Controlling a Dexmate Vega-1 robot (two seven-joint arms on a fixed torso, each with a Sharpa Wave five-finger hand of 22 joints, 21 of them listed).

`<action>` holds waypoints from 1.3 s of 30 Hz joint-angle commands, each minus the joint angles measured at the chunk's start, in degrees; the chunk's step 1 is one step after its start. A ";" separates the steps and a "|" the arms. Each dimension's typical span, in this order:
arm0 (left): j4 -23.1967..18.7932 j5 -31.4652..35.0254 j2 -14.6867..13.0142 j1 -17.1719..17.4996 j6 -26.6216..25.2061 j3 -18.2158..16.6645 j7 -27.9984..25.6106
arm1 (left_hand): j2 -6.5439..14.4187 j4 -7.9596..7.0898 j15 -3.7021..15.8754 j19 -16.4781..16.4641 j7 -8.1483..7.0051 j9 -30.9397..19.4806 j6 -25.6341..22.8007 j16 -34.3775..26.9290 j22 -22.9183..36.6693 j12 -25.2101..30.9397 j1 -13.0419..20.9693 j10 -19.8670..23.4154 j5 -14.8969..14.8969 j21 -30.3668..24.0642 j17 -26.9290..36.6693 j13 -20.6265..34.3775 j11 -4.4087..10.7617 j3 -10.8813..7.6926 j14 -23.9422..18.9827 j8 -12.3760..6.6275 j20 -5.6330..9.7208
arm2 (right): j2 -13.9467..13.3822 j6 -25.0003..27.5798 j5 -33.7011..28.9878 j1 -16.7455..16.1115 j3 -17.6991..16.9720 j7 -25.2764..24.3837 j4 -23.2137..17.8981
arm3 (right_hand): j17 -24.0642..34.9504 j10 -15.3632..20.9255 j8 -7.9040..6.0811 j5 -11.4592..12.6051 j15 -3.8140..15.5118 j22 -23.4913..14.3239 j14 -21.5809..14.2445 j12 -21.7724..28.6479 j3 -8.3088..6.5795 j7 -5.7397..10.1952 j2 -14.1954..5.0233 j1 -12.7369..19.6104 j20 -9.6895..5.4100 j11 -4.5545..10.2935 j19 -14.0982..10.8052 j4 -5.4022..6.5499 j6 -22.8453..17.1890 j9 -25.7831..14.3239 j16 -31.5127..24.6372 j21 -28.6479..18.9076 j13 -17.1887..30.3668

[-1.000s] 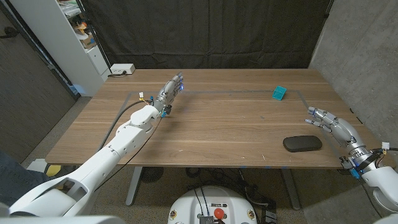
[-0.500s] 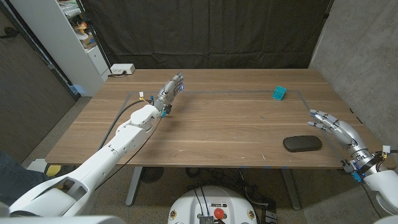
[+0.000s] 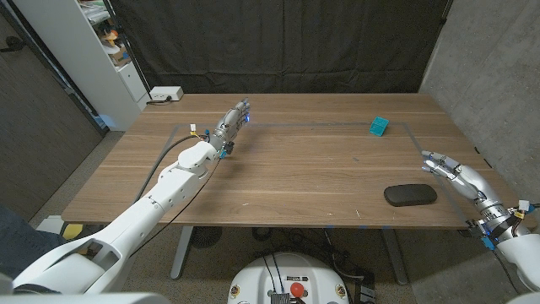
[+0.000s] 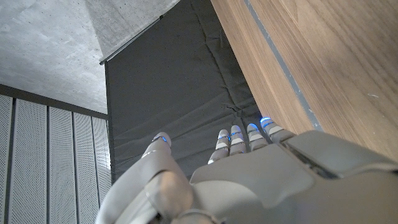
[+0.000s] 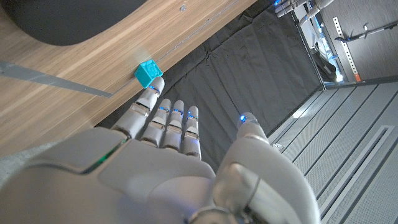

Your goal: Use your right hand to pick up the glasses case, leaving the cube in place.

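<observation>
- Glasses case: dark, flat, oval, lying lengthwise near the table's front edge, toward the front right corner.
- Right hand sits just beside the case's right end, fingers spread, holding nothing.
- Likely best approach: bring the hand over the case and close thumb and fingers across its narrow width, since it is low and could slide.
- Cube stands well apart, near the far right corner; lifting straight up should avoid it.
- Left hand is empty, fingers extended, near the far edge.
</observation>
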State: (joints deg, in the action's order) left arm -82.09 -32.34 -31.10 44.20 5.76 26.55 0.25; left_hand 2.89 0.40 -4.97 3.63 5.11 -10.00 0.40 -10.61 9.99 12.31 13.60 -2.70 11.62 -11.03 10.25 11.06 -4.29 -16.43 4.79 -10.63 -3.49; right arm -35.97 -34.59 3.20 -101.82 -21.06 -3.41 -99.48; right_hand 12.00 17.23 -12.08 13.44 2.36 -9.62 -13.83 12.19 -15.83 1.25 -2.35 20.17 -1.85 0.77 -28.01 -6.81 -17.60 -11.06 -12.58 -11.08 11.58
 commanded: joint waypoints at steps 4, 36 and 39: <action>-0.92 0.40 -0.13 0.03 -0.75 0.14 -0.70 | 0.73 0.34 -0.11 0.65 0.51 -0.21 -0.32 -0.15 0.30 -0.20 0.06 0.12 -0.33 -0.17 0.28 0.14 -0.15 -0.18 0.27 -0.07 -0.05 | 1.89 -0.91 -13.32 0.62 -2.39 -5.84 -0.04 | 0.13 -0.37 0.24 0.54 0.99 -0.12 -0.48 -0.31 -0.21 0.55 0.24 0.81 -0.11 0.06 -0.43 -0.27 0.14 -0.13 -0.06 -0.17 0.21; -1.16 0.32 -0.15 0.56 -0.46 0.17 -0.66 | 0.85 0.47 -0.13 1.11 0.58 -0.21 -0.25 -0.15 0.29 -0.25 0.00 0.03 -0.34 -0.07 0.28 0.14 -0.15 -0.13 0.37 -0.05 -0.06 | 1.74 0.69 -32.75 -1.49 -5.07 -15.36 -2.19 | 0.18 -3.09 0.79 1.45 1.74 -0.10 0.67 -1.25 -0.29 1.27 0.78 1.30 -0.84 0.49 0.15 -0.76 1.61 -0.18 0.52 0.22 0.27; -1.23 0.43 -0.20 0.52 -0.44 0.22 -0.62 | 0.86 0.48 -0.12 1.14 0.58 -0.21 -0.27 -0.15 0.29 -0.25 -0.01 0.02 -0.34 -0.07 0.28 0.14 -0.18 -0.12 0.38 -0.06 -0.07 | 1.80 0.72 -33.86 -1.61 -5.14 -16.51 -2.27 | 0.19 -3.24 0.84 1.54 1.74 -0.10 0.74 -1.27 -0.29 1.39 0.84 1.34 -0.89 0.56 0.16 -0.81 1.79 -0.19 0.55 0.23 0.27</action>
State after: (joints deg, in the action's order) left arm -83.62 -32.07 -31.37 45.03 4.99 26.57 -0.75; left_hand 3.19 0.40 -4.98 4.35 5.12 -10.00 0.40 -10.61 9.99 12.07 13.30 -2.70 11.62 -11.03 10.25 11.06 -4.29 -16.43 4.79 -10.63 -3.37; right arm -34.03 -34.56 -26.06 -102.73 -25.79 -16.81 -101.07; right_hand 12.00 14.29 -11.36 14.63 2.36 -9.62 -13.38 10.97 -15.83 2.58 -1.45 21.07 -2.58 1.42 -27.67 -7.28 -16.26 -11.05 -12.19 -11.08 11.58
